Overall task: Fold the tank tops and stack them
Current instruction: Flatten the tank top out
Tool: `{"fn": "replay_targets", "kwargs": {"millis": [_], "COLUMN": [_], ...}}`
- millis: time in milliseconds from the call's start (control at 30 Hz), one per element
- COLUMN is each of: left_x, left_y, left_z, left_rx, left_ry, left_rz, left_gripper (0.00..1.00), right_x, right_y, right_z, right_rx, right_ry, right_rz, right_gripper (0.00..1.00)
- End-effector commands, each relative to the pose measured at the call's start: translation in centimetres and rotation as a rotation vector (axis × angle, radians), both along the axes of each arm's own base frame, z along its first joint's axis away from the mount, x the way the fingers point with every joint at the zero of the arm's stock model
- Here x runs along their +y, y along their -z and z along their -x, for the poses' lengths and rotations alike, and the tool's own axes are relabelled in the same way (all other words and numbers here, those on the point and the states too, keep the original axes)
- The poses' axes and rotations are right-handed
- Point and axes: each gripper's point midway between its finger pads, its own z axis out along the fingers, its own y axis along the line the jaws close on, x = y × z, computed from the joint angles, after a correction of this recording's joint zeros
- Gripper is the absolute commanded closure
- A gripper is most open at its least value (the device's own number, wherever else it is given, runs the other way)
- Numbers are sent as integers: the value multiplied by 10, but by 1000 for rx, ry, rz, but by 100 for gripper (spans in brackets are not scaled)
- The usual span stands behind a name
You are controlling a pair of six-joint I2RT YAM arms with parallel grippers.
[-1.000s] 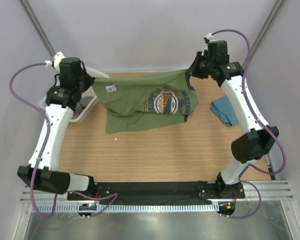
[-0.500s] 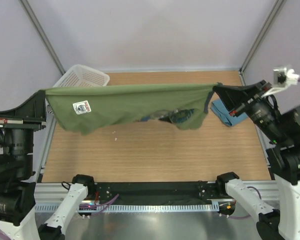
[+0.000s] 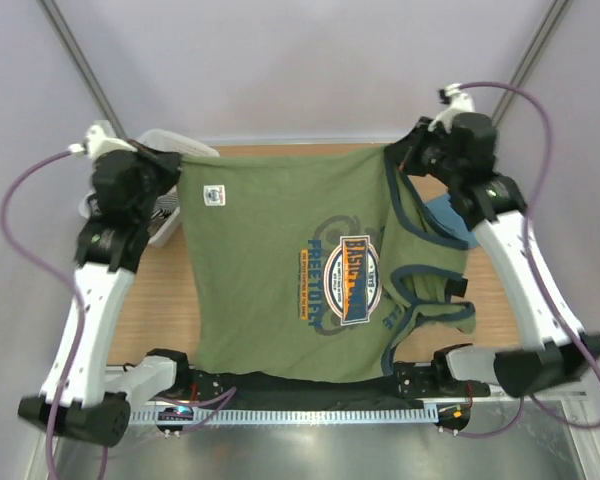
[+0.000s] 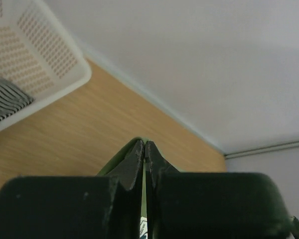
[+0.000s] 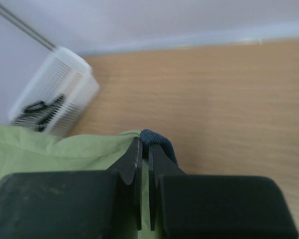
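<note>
Pale lavender walls enclose a wooden tabletop (image 3: 150, 300), seen from above with both arm bases at the near edge. An olive-green tank top (image 3: 260, 280) is stretched in the air between the two arms and hangs as a broad sheet. It covers most of the table's middle, and its lower edge reaches the black base rail (image 3: 280, 382).

- **Left gripper** (image 3: 176, 166): pressed together on the garment's upper-left corner. The wrist view shows a sliver of green cloth pinched between the dark fingers (image 4: 132, 162).
- **Right gripper** (image 3: 394, 160): pressed together on the upper-right corner. The wrist view shows the fingertips clamped on a navy-trimmed edge (image 5: 154, 137), with green cloth bunched to their left.
- **Garment detail:** a small white label (image 3: 214, 196) lies near the left-hand corner. The round blue-orange chest graphic (image 3: 345, 280) faces the overhead camera, turned sideways. The navy-trimmed neck and armhole loops (image 3: 425, 275) droop along the right side, below the right arm.
- **Teal-blue tank top** (image 3: 446, 212): lies folded on the table at the right. It is mostly hidden behind the green garment and the right arm.
- **White perforated basket** (image 4: 45, 59): stands at the table's far-left corner, behind the left arm. It contains a black-and-white striped cloth (image 4: 5, 99).
</note>
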Motion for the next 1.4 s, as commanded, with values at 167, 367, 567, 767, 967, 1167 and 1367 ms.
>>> {"fn": "replay_targets", "kwargs": {"millis": [167,367,567,767,967,1167,1367], "left_x": [-14,-26,-23,-69,-106,-102,-108], "left_y": [167,199,164,191,251,309,364], "left_z": [-140,-220,-185,-112,-45,4,22], "left_rx": [249,409,358,450,571,662,820], "left_ry": [-83,-37,-21,148,318,355,445], "left_rz": [35,-76,-105,-128,-106,-75,-12], "left_gripper": [100,41,27,29,30,31,36], "right_x": [2,2,-21,-60,-132,-183,-210], "right_y": [119,141,163,206,243,269,299], "right_z": [-154,-231,-181,-101,-51,-29,-18], "right_rx": [166,254,320,437,545,560,651], "right_ry": [141,171,224,346,552,726,852], "right_rz": [14,-5,44,143,157,-4,-18], "right_gripper": [99,32,40,47,65,67,68]}}
